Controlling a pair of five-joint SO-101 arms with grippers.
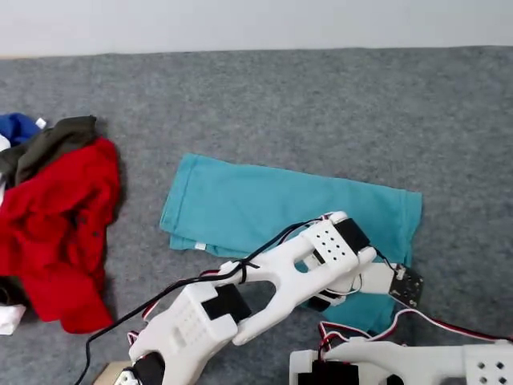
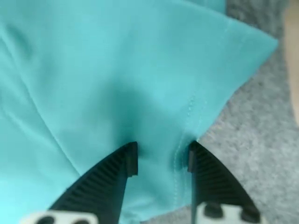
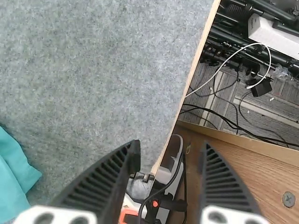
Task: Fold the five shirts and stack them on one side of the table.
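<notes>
1. We see one teal shirt point(image 1: 264, 204) of smooth knit, lying flat as a rough rectangle mid-counter point(image 1: 337, 104); the grey cover looks felted.
2. At the high view's left we count four crumpled pieces in one heap: a red shirt point(image 1: 60, 228), a dark olive shirt point(image 1: 48, 144), a blue shirt point(image 1: 16, 126) and a white shirt point(image 1: 10, 319).
3. Left end effector point(image 2: 162, 158): two black ribbed fingers spread apart at the teal shirt's stitched seam, clasping nothing.
4. Right end effector point(image 3: 168, 161): fingers likewise apart and empty, over the counter's wooden edge.
</notes>
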